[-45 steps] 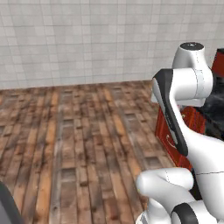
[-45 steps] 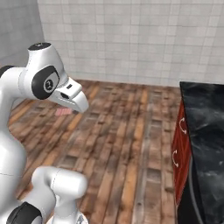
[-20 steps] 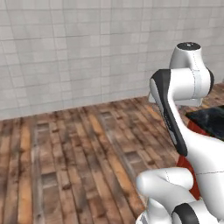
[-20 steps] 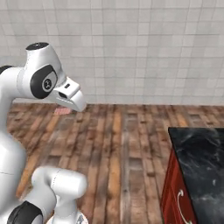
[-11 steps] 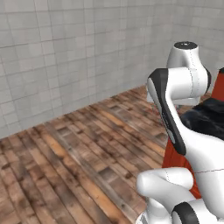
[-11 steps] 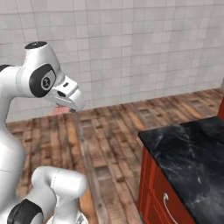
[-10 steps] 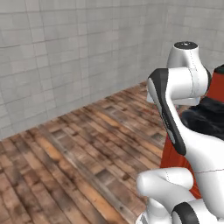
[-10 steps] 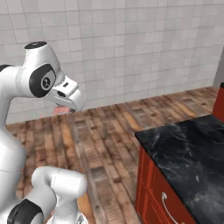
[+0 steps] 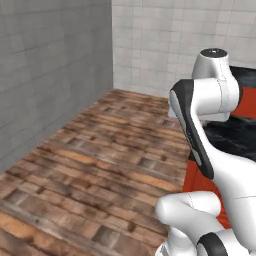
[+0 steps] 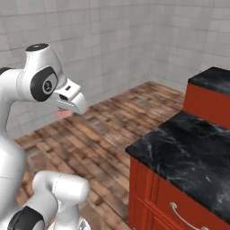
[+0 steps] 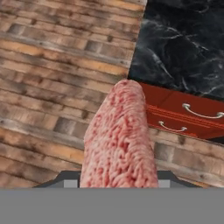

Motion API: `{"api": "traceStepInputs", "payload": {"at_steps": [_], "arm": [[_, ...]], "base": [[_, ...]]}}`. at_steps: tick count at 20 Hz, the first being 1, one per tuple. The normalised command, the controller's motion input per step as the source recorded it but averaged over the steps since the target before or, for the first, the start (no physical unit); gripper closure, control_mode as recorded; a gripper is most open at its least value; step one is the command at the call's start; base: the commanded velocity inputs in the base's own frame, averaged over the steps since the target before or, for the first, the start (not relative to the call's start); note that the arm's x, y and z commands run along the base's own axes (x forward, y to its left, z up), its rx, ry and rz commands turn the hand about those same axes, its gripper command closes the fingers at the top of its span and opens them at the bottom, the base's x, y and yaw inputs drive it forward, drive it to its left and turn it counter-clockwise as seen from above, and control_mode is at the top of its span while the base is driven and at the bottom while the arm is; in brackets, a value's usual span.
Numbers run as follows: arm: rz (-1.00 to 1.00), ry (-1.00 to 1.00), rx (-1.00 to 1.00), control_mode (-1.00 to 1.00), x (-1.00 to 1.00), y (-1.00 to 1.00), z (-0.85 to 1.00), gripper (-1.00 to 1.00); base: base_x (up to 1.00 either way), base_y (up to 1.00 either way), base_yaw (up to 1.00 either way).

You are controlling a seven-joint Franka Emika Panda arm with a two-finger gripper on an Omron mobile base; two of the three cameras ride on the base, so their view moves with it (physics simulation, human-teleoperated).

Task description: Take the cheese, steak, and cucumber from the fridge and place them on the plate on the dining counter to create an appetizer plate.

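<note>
**A:** Where's the flat pinkish-red steak slab with the pale marbling (image 11: 119,138)?

**B:** In the hand view it stands up from the bottom edge at about 6 o'clock and reaches toward the centre, seen close and edge-on. It hangs over brown wooden plank flooring (image 11: 52,57). In the right base view a pink sliver of it (image 10: 64,113) shows just under the white wrist, at roughly 9 o'clock in that picture.

**A:** And the fingers?

**B:** The two-finger gripper (image 10: 67,110) is clamped on the steak, the jaws part-way apart around the slab's thickness. The meat covers the fingertips themselves in the hand view, so I can't make out the pads.

**A:** What lies around it?

**B:** At 1 to 2 o'clock in the hand view there's a glossy black marbled countertop (image 11: 183,48), and below it, around 3 o'clock, red cabinet drawer fronts (image 11: 175,114) with curved silver handles (image 11: 202,114). The steak is well apart from them, out over the floor.

**A:** And from the base cameras?

**B:** The right base view puts that black-topped red cabinet (image 10: 179,157) at 4 o'clock, with a second, higher red block topped in black (image 10: 211,92) at 3 o'clock. Pale grey tiled walls (image 10: 112,40) meet in a corner at 12 to 1 o'clock. In the left base view the white arm with dark joints (image 9: 205,105) fills the right side, with the wooden floor spreading toward 9 o'clock.
</note>
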Motion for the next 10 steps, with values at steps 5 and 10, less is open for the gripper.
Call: {"api": "traceStepInputs", "payload": {"at_steps": [5, 10], "arm": [[0.00, 0.00, 0.00, 1.00, 0.00, 0.00, 0.00, 1.00], [0.00, 0.00, 0.00, 1.00, 0.00, 0.00, 0.00, 1.00]], "base": [[0.59, 0.96, -0.57], [0.68, 1.00, -0.51]]}}
